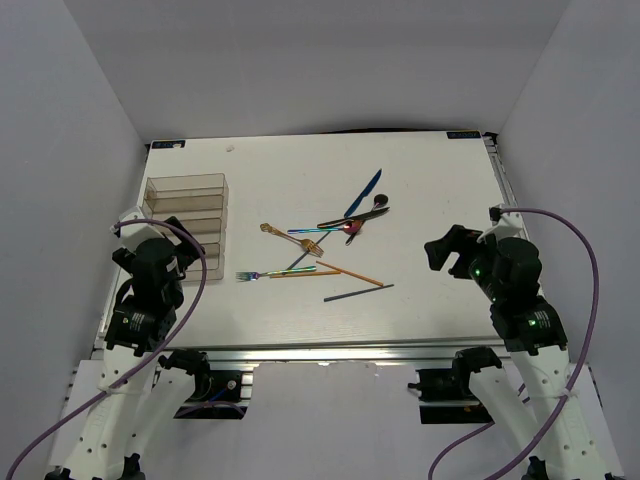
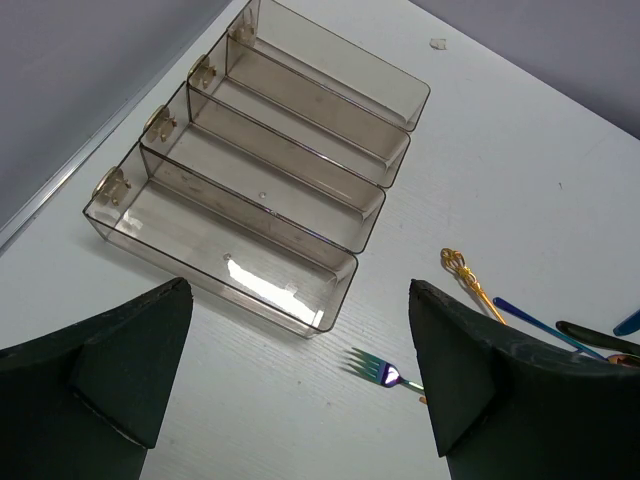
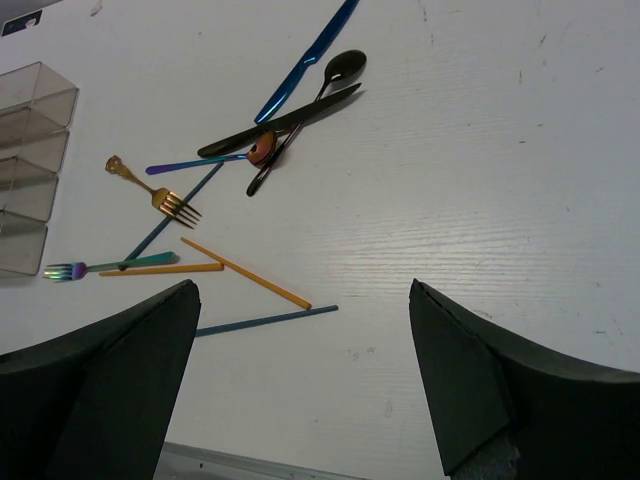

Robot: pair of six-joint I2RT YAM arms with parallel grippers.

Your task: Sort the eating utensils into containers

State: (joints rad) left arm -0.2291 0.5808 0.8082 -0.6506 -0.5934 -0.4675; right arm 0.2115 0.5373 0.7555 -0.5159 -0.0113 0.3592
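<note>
Our left gripper [image 2: 300, 375], fingers spread and empty, hangs nearest the rainbow fork [image 2: 385, 372], which lies just inside its right finger, handle running rightward; our right gripper [image 3: 300, 380], likewise spread, waits farther off.

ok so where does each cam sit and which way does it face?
Top external: above and behind the bases, looking down on the table; left arm and right arm show.
Left wrist: on the left arm, facing the organiser; open left pincer frames the bottom.
Right wrist: facing the scattered utensils; open right pincer at the bottom.
Shared: both wrist views catch the rainbow fork.
</note>
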